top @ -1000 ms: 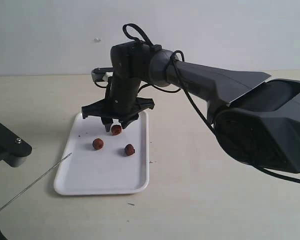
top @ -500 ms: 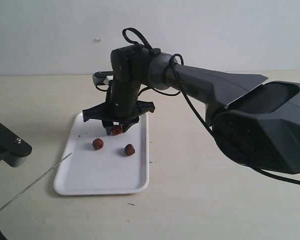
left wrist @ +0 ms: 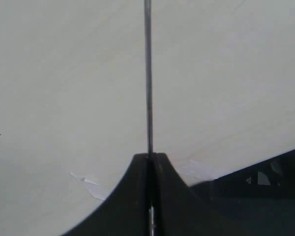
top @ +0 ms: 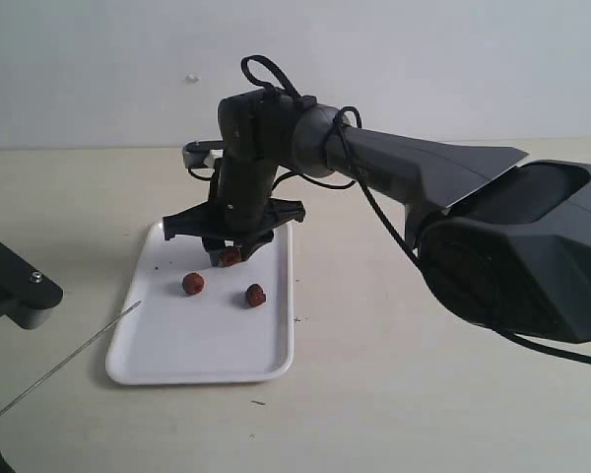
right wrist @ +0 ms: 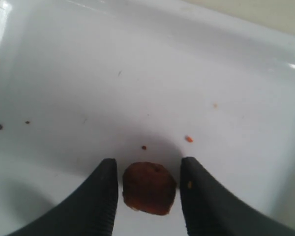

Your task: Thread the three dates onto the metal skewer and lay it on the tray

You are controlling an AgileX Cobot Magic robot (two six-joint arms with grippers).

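Note:
Three dates lie on the white tray. One date sits between the fingers of my right gripper, which is down on the tray's far part. Its jaws are open, with a thin gap on each side of the fruit. The other two dates rest apart near the tray's middle. My left gripper is shut on the metal skewer, which slants from the lower left up to the tray's left rim.
Small dark and orange specks dot the tray floor near the right gripper. The pale tabletop surrounds the tray. The right arm's bulky dark body fills the right side, and part of the left arm shows at the left edge.
My right gripper has sunk lower onto the tray around the far date, and its jaws have narrowed slightly. The left gripper and skewer have not moved.

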